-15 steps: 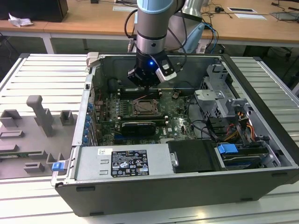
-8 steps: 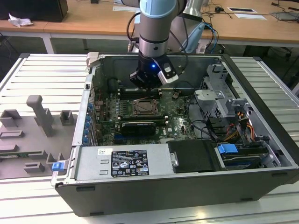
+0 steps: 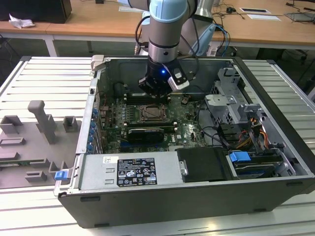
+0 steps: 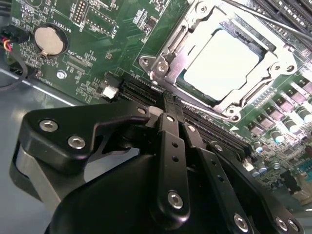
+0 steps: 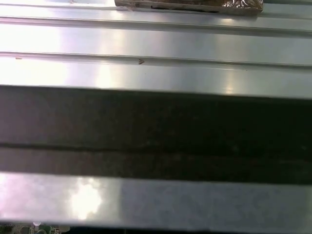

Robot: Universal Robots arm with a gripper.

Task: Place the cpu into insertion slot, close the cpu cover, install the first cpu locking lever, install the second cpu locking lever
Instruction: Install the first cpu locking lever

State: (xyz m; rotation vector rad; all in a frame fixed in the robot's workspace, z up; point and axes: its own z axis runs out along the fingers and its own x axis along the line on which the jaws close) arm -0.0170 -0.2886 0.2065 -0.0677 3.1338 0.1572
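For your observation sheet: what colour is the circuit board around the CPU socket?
Green; the circuit board shows best in the second wrist view.

Even, bright room light fills the exterior view, though the computer case (image 3: 197, 162) interior sits in shadow. In the second wrist view, glare whitens the cpu (image 4: 222, 66). In the first wrist view, soft, blurred highlights streak ribbed metal.

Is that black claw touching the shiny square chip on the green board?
Apart. In the second wrist view the gripper ends short of the cpu, with the cpu cover frame and board between them.
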